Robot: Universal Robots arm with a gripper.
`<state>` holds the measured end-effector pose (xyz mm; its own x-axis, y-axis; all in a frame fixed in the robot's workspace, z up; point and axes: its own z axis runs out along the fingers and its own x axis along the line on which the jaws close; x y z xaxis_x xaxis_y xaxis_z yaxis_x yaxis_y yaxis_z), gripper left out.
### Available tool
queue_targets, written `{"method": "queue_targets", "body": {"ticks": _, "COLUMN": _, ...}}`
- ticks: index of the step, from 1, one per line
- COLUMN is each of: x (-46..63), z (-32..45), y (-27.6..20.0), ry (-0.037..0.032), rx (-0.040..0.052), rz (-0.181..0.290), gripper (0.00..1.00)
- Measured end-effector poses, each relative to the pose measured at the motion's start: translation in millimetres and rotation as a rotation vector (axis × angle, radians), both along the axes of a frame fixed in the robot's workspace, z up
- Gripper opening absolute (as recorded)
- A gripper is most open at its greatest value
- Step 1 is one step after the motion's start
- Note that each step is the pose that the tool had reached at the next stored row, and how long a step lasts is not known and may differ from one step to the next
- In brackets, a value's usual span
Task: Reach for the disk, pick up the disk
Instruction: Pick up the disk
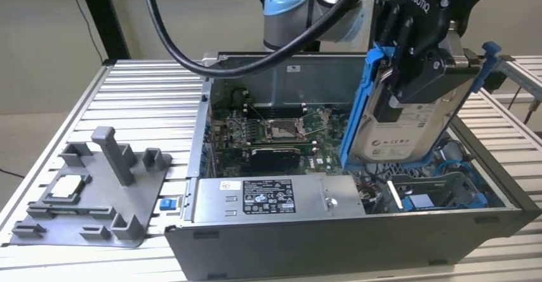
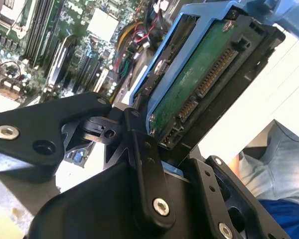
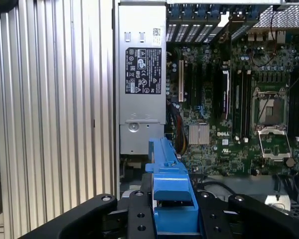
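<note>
The disk (image 1: 405, 133), a silver-grey drive with a white label and blue side rails, hangs nearly upright above the right side of the open computer case (image 1: 339, 237). My black gripper (image 1: 408, 91) is shut on it from above, its fingers pressed on both faces. The second wrist view shows the disk's green circuit board and connector (image 2: 199, 84) clamped between the fingers (image 2: 143, 159). In the first wrist view, one blue rail (image 3: 168, 179) sticks out from between the gripper's fingers.
The motherboard (image 1: 271, 129) and power supply (image 1: 266, 199) lie under the disk inside the case. A blue bracket (image 1: 423, 202) sits in the case's drive bay. A grey fixture (image 1: 93, 193) carrying a small silver chip (image 1: 68, 187) stands on the slatted table at the exterior view's left.
</note>
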<state>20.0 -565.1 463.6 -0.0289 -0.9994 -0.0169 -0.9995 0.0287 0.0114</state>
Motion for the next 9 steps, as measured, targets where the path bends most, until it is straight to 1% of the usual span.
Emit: {"method": "queue_targets", "body": {"ticks": 9, "x": 17.3, "z": 0.0, "y": 0.0, "ry": 0.0000, "rx": 0.0000, "rz": 0.000, "gripper": 0.00}}
